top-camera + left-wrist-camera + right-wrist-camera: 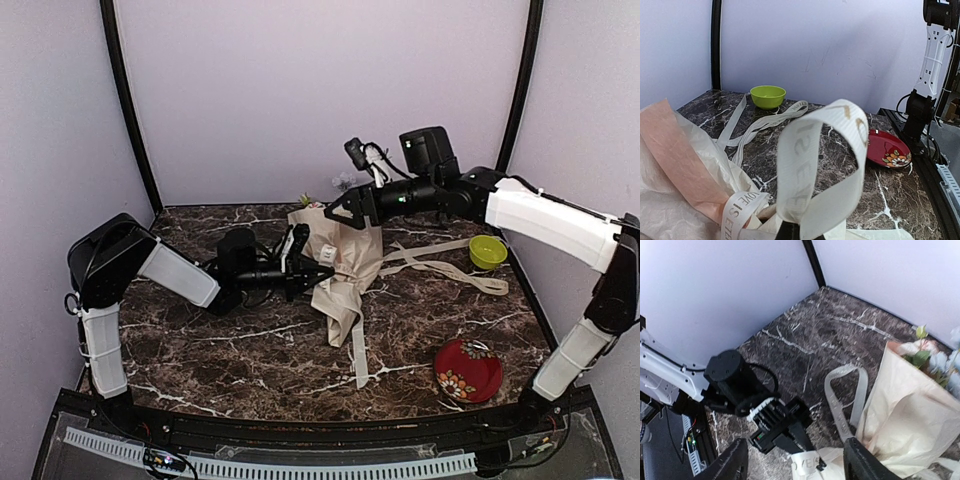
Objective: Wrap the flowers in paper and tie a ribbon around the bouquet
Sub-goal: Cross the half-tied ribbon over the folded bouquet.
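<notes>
Cream paper cone bouquet [345, 262] lies mid dark marble table [200, 350], pastel flowers [935, 357] at far end. Left gripper [322, 272] pinched shut on looped cream-white fabric ribbon [820, 165] beside cone. Right gripper [797, 462] spread wide, empty, above loop. Hold loop taut; right should close on strip, not cone

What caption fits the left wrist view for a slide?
Printed cream ribbon loops up from the shut left gripper beside peach-tinted paper; lime-green bowl and red floral plate behind.
</notes>
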Robot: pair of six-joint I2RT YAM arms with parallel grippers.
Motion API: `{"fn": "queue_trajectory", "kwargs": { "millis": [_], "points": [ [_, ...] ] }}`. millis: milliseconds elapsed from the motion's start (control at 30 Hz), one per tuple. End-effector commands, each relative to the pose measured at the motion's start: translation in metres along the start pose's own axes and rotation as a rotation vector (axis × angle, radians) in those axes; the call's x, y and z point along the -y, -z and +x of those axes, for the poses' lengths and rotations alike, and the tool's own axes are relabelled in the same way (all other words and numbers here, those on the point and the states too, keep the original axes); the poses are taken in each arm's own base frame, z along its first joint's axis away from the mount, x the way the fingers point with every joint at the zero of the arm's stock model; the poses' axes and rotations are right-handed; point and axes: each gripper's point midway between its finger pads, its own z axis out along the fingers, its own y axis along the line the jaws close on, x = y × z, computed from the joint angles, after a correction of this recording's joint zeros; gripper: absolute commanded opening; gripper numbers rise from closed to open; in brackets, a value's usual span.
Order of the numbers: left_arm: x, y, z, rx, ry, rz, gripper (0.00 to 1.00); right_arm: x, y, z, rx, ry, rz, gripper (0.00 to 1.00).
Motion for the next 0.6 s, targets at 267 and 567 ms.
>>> {"fn": "queue_trajectory", "kwargs": {
  "millis": [267,567],
  "points": [
    [-0.002,0.000,-0.020,0.035,-0.032,-0.004,0.00,0.005,-0.045,0.078,-0.153,0.040,-0.122,0.66],
    [-0.002,-0.001,-0.020,0.027,-0.036,0.002,0.00,0.002,-0.055,0.087,-0.190,0.031,-0.177,0.15]
  ]
}}
